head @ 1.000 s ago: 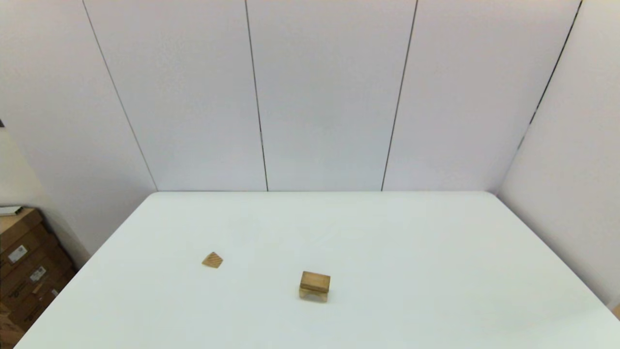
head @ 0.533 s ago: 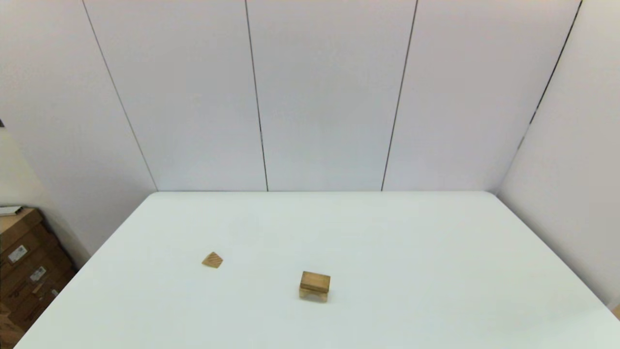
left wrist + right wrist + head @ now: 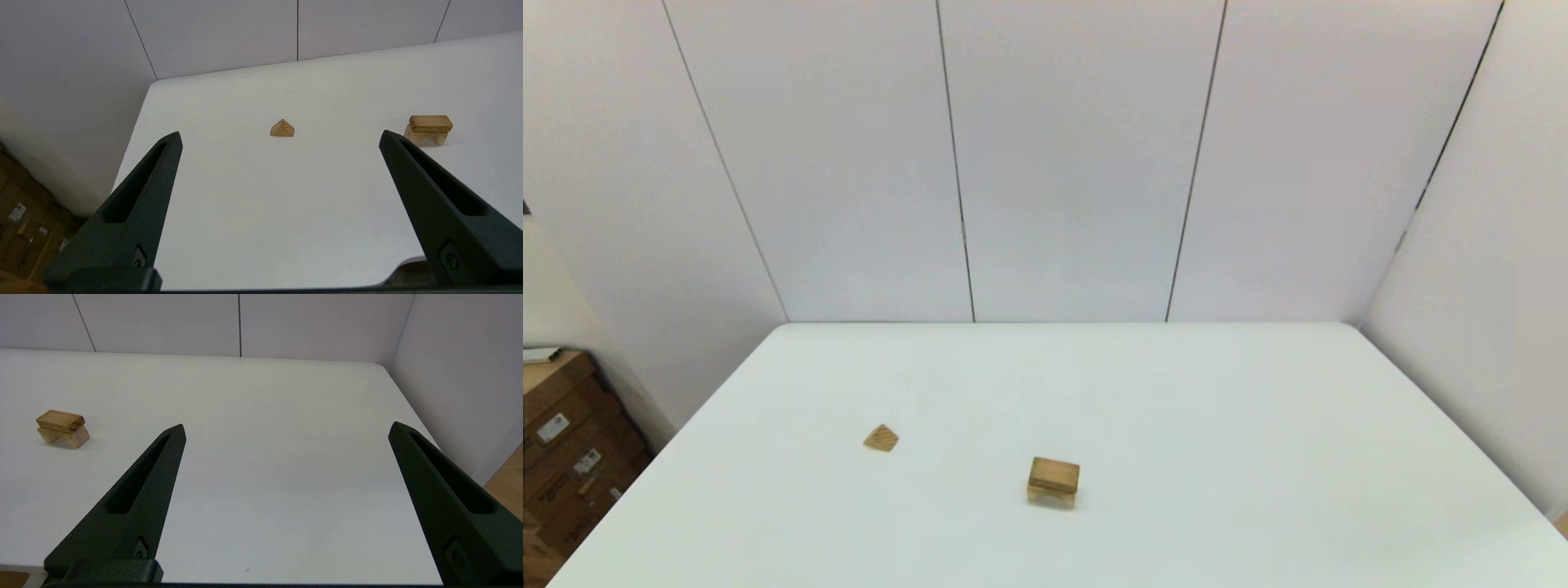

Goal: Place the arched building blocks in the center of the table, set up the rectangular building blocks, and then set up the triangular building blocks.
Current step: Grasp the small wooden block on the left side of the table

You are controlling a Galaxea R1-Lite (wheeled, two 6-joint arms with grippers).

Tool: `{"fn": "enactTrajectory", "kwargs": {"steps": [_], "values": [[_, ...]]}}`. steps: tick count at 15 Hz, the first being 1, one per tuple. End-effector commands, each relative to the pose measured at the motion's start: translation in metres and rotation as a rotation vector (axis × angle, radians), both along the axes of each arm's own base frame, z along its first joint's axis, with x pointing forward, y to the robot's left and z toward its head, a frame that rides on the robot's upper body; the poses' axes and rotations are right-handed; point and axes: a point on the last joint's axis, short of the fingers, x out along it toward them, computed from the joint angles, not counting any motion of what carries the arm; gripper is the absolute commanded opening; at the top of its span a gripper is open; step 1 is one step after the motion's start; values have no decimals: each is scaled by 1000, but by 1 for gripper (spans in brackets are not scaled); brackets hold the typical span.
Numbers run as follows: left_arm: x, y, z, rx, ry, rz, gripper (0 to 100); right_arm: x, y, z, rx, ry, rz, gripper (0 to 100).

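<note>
The arch [image 3: 1052, 496] sits on the table [image 3: 1258, 457], a bit toward the near edge from the middle. The flat block [image 3: 1054, 474] lies right on top of the arch, touching it, so the two make a little stack. The wedge [image 3: 880, 438] lies alone on the table, at about 10 o'clock from the stack and well apart from it. Both arms are well up over the table by the near edge, and the head view does not show them. The left gripper [image 3: 279, 136] has its two black fingers [image 3: 141, 204] spread wide apart, and they hold nothing. In the left wrist view the wedge [image 3: 282, 128] is straight out in front of this gripper, at about 12 o'clock and some way off. The stack is out at about 2 o'clock from it, with the flat block [image 3: 431, 123] on the arch [image 3: 425, 139]. Only bare white table lies between the left gripper and the wedge. The right gripper [image 3: 287, 428] also has its fingers [image 3: 139, 498] spread wide apart, and it holds nothing. From it the stack is far off at about 10 o'clock, the flat block [image 3: 60, 419] over the arch [image 3: 65, 437]. Brown boxes [image 3: 564, 457] stand on the floor past the left side of the table. White walls [image 3: 1078, 163] stand behind the table and along its right side.
</note>
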Motion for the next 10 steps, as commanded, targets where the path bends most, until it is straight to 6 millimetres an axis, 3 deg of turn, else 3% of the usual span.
{"fn": "enactTrajectory", "kwargs": {"steps": [1, 3, 5, 10], "values": [[97, 0, 61, 0, 304, -2, 100, 0, 0, 0, -1, -2, 0, 100], [140, 0, 62, -2, 400, -7, 100, 0, 0, 0, -1, -2, 0, 100], [171, 1, 48, -10, 519, -1, 100, 0, 0, 0, -1, -2, 0, 100], [206, 1, 25, -16, 679, -1, 100, 0, 0, 0, -1, -2, 0, 100]]}}
